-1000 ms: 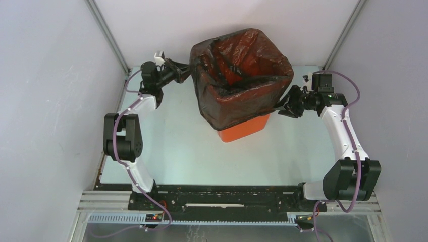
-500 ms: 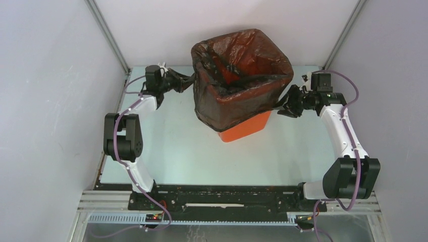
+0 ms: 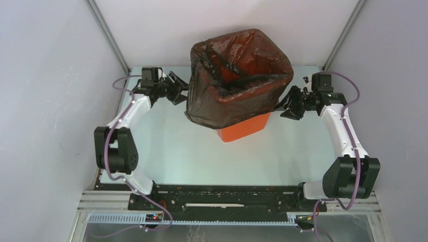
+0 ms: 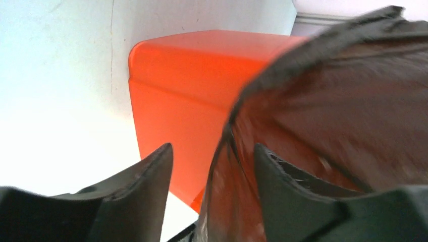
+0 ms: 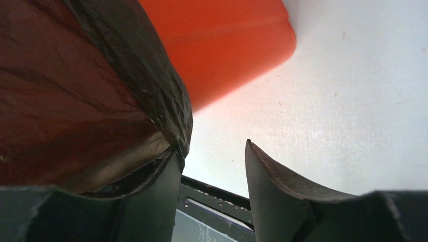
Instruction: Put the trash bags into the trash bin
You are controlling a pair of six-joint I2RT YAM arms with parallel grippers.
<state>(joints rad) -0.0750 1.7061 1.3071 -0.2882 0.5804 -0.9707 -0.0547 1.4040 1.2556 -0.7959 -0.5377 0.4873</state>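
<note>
The orange trash bin point(image 3: 246, 129) stands at the back middle of the table. The black trash bag point(image 3: 237, 98) lines its mouth and hangs down over its outer walls, so only the bin's lower part shows. My left gripper point(image 3: 180, 91) is open at the bag's left side. In the left wrist view a fold of the bag point(image 4: 237, 181) hangs between the spread jaws of that gripper point(image 4: 212, 148), with the bin point(image 4: 186, 65) behind. My right gripper point(image 3: 288, 107) is open at the bag's right edge. The bag point(image 5: 75, 75) drapes over the outside of its left finger point(image 5: 151, 201), and the gap of the right gripper point(image 5: 212, 148) is empty.
The pale table point(image 3: 176, 146) is closed in by white walls on the left, right and back, with metal corner posts point(image 3: 108, 38). A black mounting rail point(image 3: 227, 199) with both arm bases runs along the near edge.
My left gripper has opened and let go of the bag's edge, and it sits lower and closer to me. The bag's left side has dropped further down the bin. The right jaws have widened a little.
</note>
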